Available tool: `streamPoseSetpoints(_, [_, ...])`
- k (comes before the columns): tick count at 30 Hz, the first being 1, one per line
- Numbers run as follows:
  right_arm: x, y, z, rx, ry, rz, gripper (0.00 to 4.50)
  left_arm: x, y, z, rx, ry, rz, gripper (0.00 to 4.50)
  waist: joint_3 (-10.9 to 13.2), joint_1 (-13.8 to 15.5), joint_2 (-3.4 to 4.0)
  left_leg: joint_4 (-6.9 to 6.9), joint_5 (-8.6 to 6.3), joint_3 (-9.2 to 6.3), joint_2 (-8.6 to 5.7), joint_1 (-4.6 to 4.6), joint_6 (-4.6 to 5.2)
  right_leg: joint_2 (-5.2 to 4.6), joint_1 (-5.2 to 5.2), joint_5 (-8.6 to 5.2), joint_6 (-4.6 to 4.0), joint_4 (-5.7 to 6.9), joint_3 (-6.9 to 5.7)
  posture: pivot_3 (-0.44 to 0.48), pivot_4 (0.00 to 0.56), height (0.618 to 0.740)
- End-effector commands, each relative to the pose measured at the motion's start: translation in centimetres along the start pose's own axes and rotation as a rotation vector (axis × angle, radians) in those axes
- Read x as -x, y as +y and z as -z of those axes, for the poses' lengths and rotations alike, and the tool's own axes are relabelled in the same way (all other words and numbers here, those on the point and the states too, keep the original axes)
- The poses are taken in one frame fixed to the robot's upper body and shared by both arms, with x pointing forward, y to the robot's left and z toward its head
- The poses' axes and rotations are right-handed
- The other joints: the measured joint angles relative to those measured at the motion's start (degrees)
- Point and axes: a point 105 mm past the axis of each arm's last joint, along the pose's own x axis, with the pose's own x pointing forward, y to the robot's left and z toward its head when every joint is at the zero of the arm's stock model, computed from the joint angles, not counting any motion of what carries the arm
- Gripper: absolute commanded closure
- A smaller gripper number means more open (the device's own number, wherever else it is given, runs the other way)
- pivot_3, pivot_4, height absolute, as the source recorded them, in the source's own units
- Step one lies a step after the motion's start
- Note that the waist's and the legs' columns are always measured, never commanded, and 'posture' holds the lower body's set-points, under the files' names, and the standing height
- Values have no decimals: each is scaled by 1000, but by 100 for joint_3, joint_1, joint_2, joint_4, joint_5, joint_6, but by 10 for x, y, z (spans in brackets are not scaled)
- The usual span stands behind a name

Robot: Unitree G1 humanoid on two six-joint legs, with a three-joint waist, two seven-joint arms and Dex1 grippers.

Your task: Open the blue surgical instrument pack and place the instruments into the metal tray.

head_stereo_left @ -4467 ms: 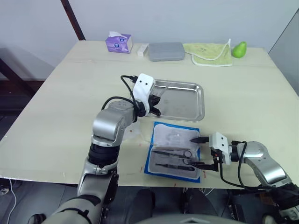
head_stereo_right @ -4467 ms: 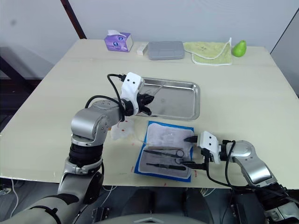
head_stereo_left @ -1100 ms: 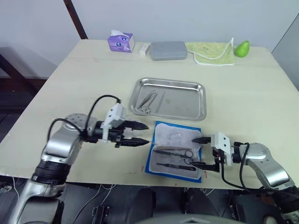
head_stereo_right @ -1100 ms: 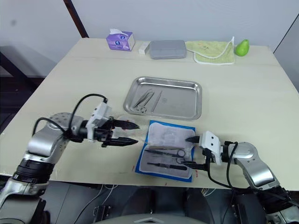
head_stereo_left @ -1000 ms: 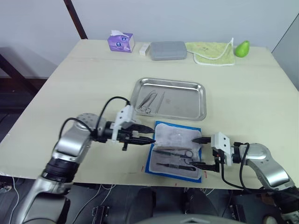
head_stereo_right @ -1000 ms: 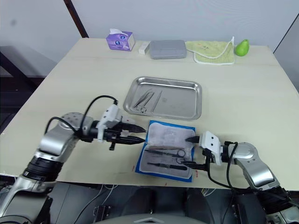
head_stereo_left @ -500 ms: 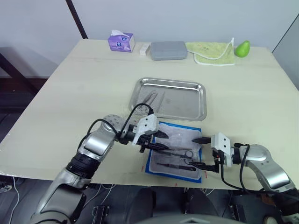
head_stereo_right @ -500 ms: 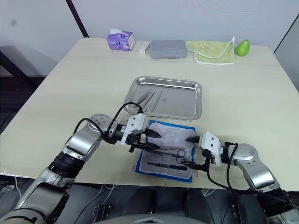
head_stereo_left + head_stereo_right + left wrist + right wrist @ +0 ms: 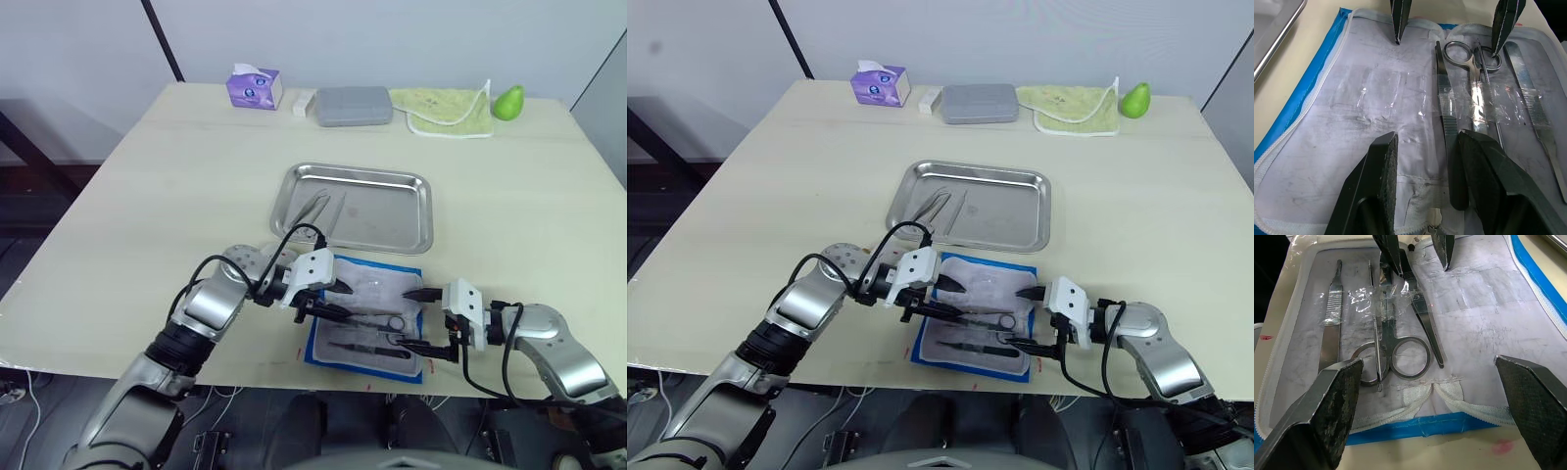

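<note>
My left pincer (image 9: 1422, 147) hangs low over the blue surgical instrument pack (image 9: 366, 317), fingers spread with nothing between them; the pack lies open and flat directly under me, white inner sheet up. Just ahead of my tips, under strips of clear tape, lie the instruments (image 9: 1476, 93): a dark forceps (image 9: 1447, 112) nearest my inner finger, ring-handled scissors (image 9: 1474, 63) beside it, a flat tool (image 9: 1533, 107) outermost. My judgement: take the forceps first, straddling its shank where the tape ends, close squarely, then lift slowly so the tape peels rather than drags the whole sheet. Facing me across the pack, my right pincer (image 9: 419, 319) is opened wide over the far edge, gripping nothing; it could press that edge down. Beyond the pack, off my outer side, the metal tray (image 9: 416, 211) waits with some instruments (image 9: 315, 206) already in it.
</note>
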Motion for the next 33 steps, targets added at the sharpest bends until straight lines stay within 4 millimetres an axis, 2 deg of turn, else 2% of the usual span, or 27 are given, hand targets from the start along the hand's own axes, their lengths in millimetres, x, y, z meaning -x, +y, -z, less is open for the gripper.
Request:
streamPoseSetpoints(1, [-3, 14, 37, -129, 116, -30, 0, 0, 1, -5, -31, -15, 4, 2373, 0, 0, 0, 0, 0, 0, 0, 0, 0, 0, 0, 0, 0, 0, 0, 0, 150, 740])
streamPoseSetpoints(10, [-4, 14, 37, -129, 115, -32, 0, -13, -5, 19, -29, -52, 46, 2373, -6, 0, 1, 0, 0, 2, 1, 3, 0, 1, 1, 0, -1, 0, 0, 0, 150, 740])
streamPoseSetpoints(19, [-4, 15, 36, -128, 116, -33, 0, -16, -10, 35, -39, -36, 68, 2373, -27, 0, 5, 0, 0, 2, 0, 6, 0, 1, 6, 0, -1, 0, 0, 0, 150, 740])
streamPoseSetpoints(20, [-4, 15, 36, -128, 116, -33, 0, -15, -11, 36, -38, -34, 70, 2898, -31, 0, 8, 0, 0, 2, 0, 6, 0, 1, 6, 0, -1, 0, 0, 0, 150, 740])
streamPoseSetpoints(24, [-5, 15, 35, -127, 116, -35, 0, -11, -12, 41, -38, -20, 78, 4462, -36, -1, 10, 0, 0, 2, 0, 6, 0, 2, 6, 0, -1, 1, -1, 0, 150, 740])
streamPoseSetpoints(33, [-7, 13, 34, -119, 114, -38, 0, -7, -7, 38, -49, -23, 67, 4462, -38, -31, 12, -1, 0, 2, 1, 8, 0, 5, 6, -1, -1, 2, -1, 0, 150, 740])
